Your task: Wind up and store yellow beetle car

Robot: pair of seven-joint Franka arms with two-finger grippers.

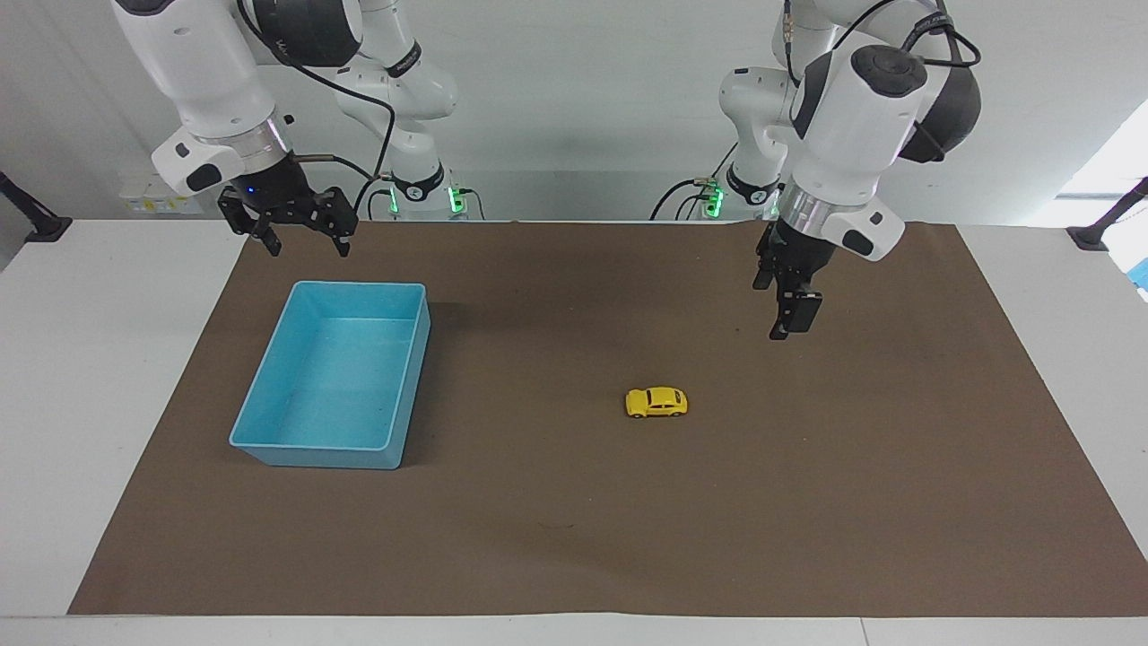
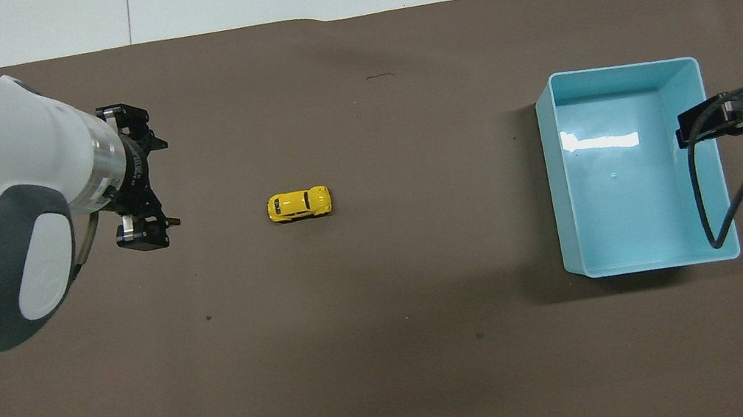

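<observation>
The yellow beetle car [image 1: 656, 402] stands alone on the brown mat near its middle, and it also shows in the overhead view [image 2: 299, 204]. My left gripper [image 1: 787, 325] is open and empty. It hangs in the air over the mat, beside the car toward the left arm's end and apart from it, as the overhead view [image 2: 165, 184] also shows. My right gripper [image 1: 307, 244] is open and empty, raised over the rim of the light blue bin [image 1: 359, 285], and waits there. The overhead view shows this gripper [image 2: 691, 129] over the bin's [image 2: 618, 69] wall.
The bin holds nothing and stands on the brown mat [image 1: 574, 538] toward the right arm's end. The mat covers most of the white table [image 1: 108, 359]. A black cable [image 2: 715, 214] loops from the right gripper over the bin.
</observation>
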